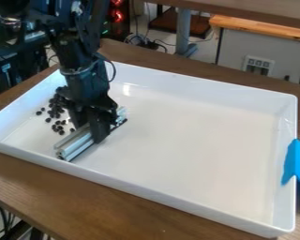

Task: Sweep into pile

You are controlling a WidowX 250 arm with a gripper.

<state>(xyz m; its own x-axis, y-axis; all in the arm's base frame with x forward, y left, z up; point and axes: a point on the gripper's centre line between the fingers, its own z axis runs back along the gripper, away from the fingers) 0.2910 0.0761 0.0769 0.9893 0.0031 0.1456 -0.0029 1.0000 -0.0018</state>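
We identify the sweeping tool as a metal bar (75, 142), lying aslant across the left part of the white tray (196, 85). The gripper (90, 132) is clamped on the bar near its middle, one finger on each long side, with both ends projecting beyond the grip. The dark pieces (56, 110) lie in a loose scatter between the bar and the tray's left end, some of them near the bar.

Handling notes. We judge the bar to be stiff and fairly light for its length, since it appears to be a grooved, probably hollow, extrusion. It should not bend or break under sweeping loads. Its smooth metal faces may slip or pivot between the fingers if one end meets resistance; we therefore recommend a firm, central hold across the narrow width, with the bar's long side presented to the pieces. The present grip suits this requirement.

We expect the pieces to be light, hard and prone to rolling on the slick tray floor. We advise slow, level strokes with the lower edge close to the floor, so that pieces neither pass beneath nor escape around the ends. Pressing down too hard could scrape the tray or twist the bar.
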